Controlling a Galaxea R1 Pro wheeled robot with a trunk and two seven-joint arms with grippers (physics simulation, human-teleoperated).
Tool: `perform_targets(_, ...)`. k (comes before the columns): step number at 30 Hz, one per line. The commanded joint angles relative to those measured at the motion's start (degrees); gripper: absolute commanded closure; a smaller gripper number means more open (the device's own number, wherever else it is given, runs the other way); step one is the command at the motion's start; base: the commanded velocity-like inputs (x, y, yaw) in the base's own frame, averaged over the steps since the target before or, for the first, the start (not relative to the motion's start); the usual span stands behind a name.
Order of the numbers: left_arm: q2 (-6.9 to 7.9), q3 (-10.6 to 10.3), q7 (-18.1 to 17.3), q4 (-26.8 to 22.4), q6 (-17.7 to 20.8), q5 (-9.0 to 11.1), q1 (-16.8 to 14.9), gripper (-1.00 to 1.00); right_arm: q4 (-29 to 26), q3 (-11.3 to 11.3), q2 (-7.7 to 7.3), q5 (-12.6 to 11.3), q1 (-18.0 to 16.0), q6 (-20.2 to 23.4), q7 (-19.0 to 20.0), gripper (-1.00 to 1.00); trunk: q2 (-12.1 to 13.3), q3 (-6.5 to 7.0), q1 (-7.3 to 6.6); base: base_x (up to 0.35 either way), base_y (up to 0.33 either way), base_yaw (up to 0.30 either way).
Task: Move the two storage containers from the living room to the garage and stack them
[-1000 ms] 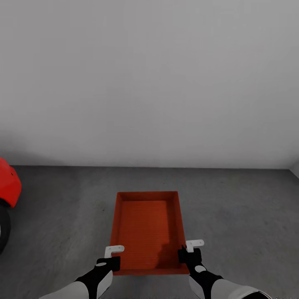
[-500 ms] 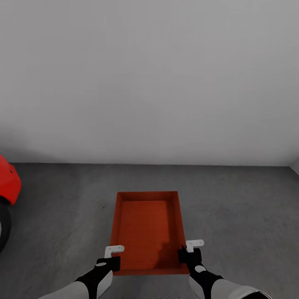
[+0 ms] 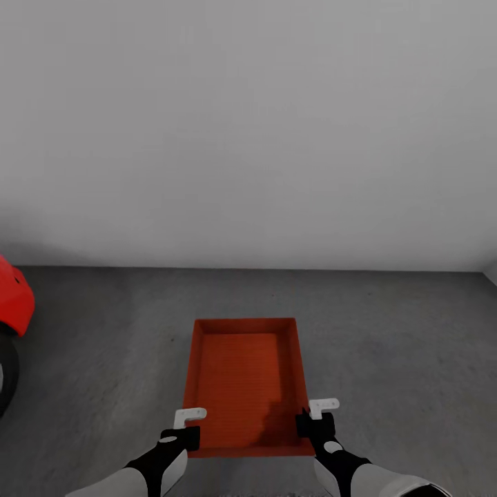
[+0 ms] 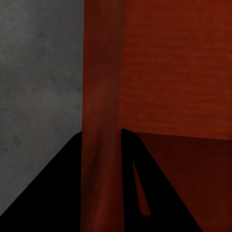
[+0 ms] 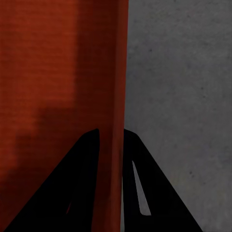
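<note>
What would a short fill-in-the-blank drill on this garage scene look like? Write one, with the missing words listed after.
1. Both hands, the left hand and the right hand, grip one orange-red ____.
2. The left hand's fingers straddle the container's side ____.
3. Under the container lies the grey concrete ____.
4. At the left edge of the head view stands a red ____.

Missing words: container; wall; floor; car

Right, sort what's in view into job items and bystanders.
Job items:
- storage container, held by its side walls
- left end effector, clamped on the left wall
- right end effector, clamped on the right wall
- garage floor

Bystanders:
- red car
- white wall
</note>
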Motion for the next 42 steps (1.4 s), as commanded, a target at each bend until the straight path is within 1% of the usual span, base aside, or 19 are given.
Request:
perform_targets(1,-0.01,0.4,0.0,-0.3,-0.1,0.0,0.0,1.00,0.2,-2.6,0.02,-1.0,0.0,-0.2,-0.1,1.00,-0.1,-0.16,0.01,0.000,0.000,0.000)
perform_targets(42,-0.01,0.4,0.0,-0.3,-0.1,0.1,0.0,1.00,0.2,-2.6,0.11,-1.0,0.0,-0.2,-0.1,1.00,-0.1,-3.86,0.01,0.000,0.000,0.000)
